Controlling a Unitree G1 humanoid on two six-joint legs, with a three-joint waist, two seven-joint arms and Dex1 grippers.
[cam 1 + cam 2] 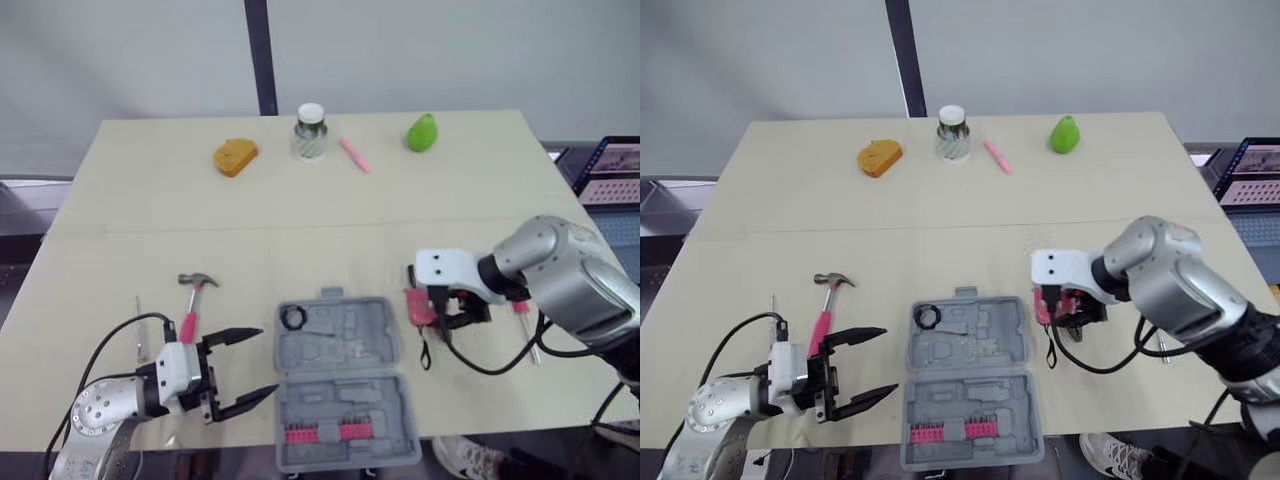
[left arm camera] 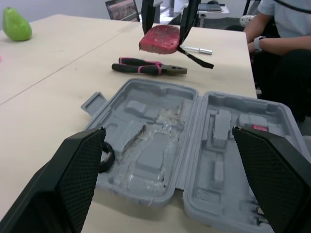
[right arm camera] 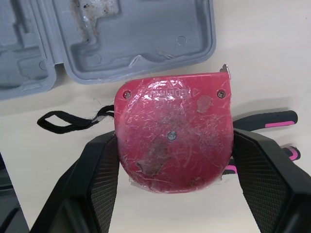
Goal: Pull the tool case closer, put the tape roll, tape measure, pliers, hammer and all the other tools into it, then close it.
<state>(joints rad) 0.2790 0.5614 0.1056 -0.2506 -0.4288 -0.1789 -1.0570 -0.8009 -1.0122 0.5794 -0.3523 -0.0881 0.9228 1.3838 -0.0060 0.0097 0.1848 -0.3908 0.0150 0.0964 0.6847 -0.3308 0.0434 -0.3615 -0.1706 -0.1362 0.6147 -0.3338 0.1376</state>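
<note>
The grey tool case (image 1: 340, 380) lies open at the table's front middle, with a black tape roll (image 1: 293, 318) in its far left corner and pink bits (image 1: 320, 432) in the near half. My right gripper (image 1: 425, 305) is shut on the red tape measure (image 3: 172, 141), held just right of the case, its black strap (image 1: 425, 350) hanging down. The pink-handled pliers (image 2: 146, 67) lie on the table under it. The hammer (image 1: 192, 305) lies left of the case. My left gripper (image 1: 245, 367) stands open beside the case's left edge, holding nothing.
At the back of the table are an orange bread-like piece (image 1: 235, 156), a jar (image 1: 310, 131), a pink pen (image 1: 354, 154) and a green pear (image 1: 423, 132). A thin tool (image 1: 140, 330) lies far left, a screwdriver (image 1: 525, 320) right. A seated person (image 2: 282, 43) is beyond the front edge.
</note>
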